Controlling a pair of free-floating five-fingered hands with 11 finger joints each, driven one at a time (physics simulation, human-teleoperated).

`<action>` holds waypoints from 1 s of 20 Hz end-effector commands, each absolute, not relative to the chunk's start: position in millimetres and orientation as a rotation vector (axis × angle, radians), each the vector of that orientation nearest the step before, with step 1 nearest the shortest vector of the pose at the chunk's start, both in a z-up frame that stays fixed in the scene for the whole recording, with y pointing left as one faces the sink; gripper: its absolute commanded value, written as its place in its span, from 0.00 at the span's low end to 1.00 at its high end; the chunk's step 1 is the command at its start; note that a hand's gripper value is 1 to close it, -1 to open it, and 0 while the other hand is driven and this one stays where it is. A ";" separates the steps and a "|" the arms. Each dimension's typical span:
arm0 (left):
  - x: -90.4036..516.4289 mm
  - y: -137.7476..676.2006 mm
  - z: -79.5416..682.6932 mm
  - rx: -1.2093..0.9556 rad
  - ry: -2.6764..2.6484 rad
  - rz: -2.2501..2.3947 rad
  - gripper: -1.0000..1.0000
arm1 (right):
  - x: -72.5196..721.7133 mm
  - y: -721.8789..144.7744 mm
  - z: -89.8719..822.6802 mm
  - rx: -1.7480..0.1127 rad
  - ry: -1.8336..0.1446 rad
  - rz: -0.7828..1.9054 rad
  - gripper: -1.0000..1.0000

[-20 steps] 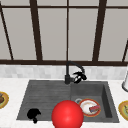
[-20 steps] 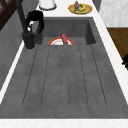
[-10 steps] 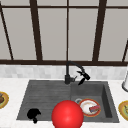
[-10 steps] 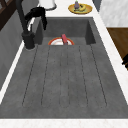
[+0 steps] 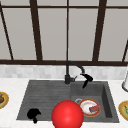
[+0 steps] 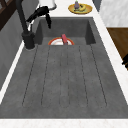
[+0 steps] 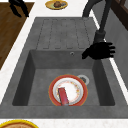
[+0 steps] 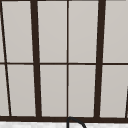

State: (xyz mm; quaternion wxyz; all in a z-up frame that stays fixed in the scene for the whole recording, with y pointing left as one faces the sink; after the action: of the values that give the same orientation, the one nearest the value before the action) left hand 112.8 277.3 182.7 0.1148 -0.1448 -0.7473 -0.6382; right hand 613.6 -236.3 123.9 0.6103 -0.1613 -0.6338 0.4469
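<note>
Front view: red ball [image 5: 67,114] hides sink [image 5: 45,92] front.

Dark-framed window [image 8: 67,62], white tiled backsplash [image 5: 32,71], wooden floor [image 7: 10,30]

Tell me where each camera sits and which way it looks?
Front view: faces the sink and window; right robot hand by the faucet, left robot hand low.
Left side view: looks along the sink from its left; robot hand near the faucet.
Right side view: from its right; open robot hand, plate.
Upper view: faces the window.
Both side views share the plate.
</note>
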 end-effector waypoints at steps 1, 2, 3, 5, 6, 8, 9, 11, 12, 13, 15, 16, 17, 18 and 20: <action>112.8 277.3 182.7 -0.424 -2.190 -1.871 0.50 | 597.5 -245.3 123.9 -0.445 -1.376 1.126 0.00; 112.8 277.3 182.7 -0.424 -2.190 -1.871 0.50 | 592.9 -248.4 122.7 -0.463 -1.365 1.139 0.00; 112.8 277.3 182.7 -0.424 -2.190 -1.871 0.50 | 588.5 -251.9 120.5 -0.478 -1.354 1.152 0.00; 112.8 277.3 182.7 -0.424 -2.190 -1.871 0.50 | 580.3 -259.3 115.4 -0.493 -1.339 1.170 0.00; 112.8 277.3 182.7 -0.424 -2.190 -1.871 0.50 | 574.9 -263.1 111.6 -0.494 -1.336 1.173 0.00; 112.8 277.3 182.7 -0.424 -2.190 -1.871 0.50 | 565.4 -270.0 106.9 -0.499 -1.327 1.178 0.00; 112.8 277.3 182.7 -0.424 -2.190 -1.871 0.50 | 561.4 -269.7 109.2 -0.514 -1.304 1.190 0.00; 112.8 277.3 182.7 -0.424 -2.190 -1.871 0.50 | 556.5 -271.2 111.6 -0.517 -1.254 1.201 0.00; 112.8 277.3 182.7 -0.424 -2.190 -1.871 0.50 | 553.5 -269.3 111.5 -0.523 -1.240 1.191 0.00; 112.8 277.3 182.7 -0.424 -2.190 -1.871 0.50 | 549.2 -268.6 111.9 -0.533 -1.241 1.164 0.00; 112.8 277.3 182.7 -0.424 -2.190 -1.871 0.50 | 539.9 -270.2 114.9 -0.583 -1.220 1.168 0.00; 112.8 277.3 182.7 -0.424 -2.190 -1.871 0.50 | 535.5 -271.8 113.7 -0.591 -1.199 1.169 0.00; 112.8 277.3 182.7 -0.424 -2.190 -1.871 0.50 | 531.4 -272.9 112.3 -0.608 -1.180 1.175 0.00; 112.8 277.3 182.7 -0.424 -2.190 -1.871 0.50 | 527.5 -274.3 111.0 -0.630 -1.164 1.181 0.00; 112.8 277.3 182.7 -0.424 -2.190 -1.871 0.50 | 519.5 -275.9 111.3 -0.648 -1.143 1.180 0.00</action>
State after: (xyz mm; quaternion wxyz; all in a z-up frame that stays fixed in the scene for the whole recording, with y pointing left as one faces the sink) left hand 112.8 277.3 182.7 0.1148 -0.1448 -0.7473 -0.6382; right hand 530.7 -274.0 111.4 0.6368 -0.2513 -0.5279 0.5027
